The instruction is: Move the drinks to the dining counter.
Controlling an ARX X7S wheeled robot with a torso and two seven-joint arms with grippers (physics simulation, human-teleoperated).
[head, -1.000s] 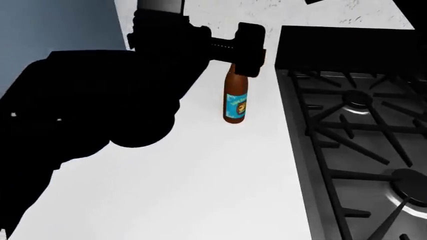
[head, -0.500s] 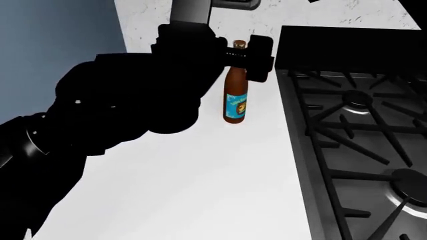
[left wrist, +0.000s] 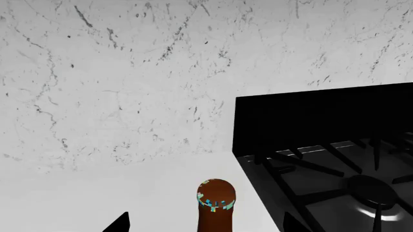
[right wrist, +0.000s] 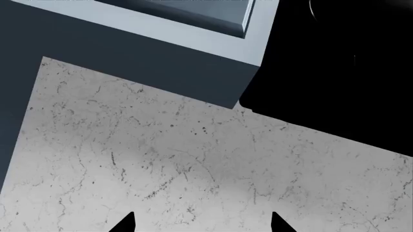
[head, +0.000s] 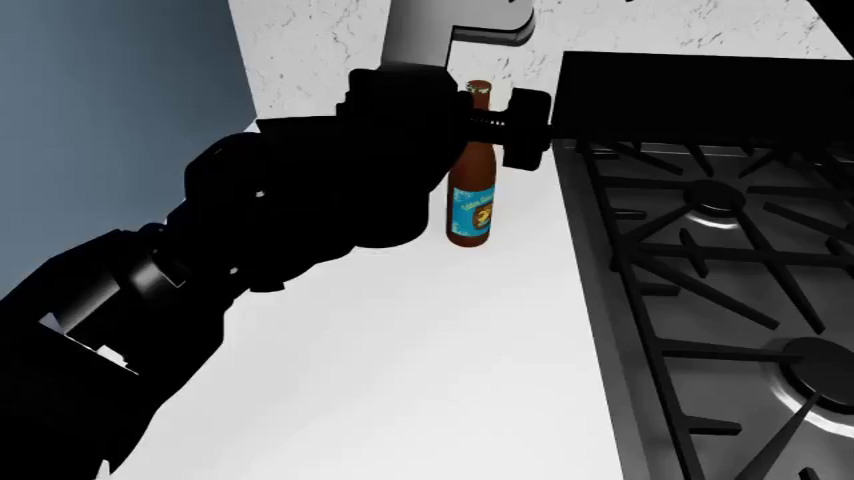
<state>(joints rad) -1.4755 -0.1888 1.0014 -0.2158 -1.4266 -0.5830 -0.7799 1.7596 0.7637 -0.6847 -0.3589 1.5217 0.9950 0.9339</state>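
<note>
Head view: my left gripper [head: 491, 122] has advanced until its wide fingers [head: 523, 130] flank the bottle [head: 470, 190] neck; it stands ungrasped on the stove-side worktop [head: 441, 350].

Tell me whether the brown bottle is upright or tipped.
Upright: the bottle stands on its base on the white countertop, cap up, beside the stove.

The head view looks steeply down over the white countertop [head: 441, 360] beside the black gas stove [head: 721, 280]. The left wrist view sits low and close behind the brown glass bottle with blue label [left wrist: 215, 208], facing the marbled wall [left wrist: 129, 82]; both share bottle and stove. The right wrist view faces the marbled wall [right wrist: 161, 159].
</note>
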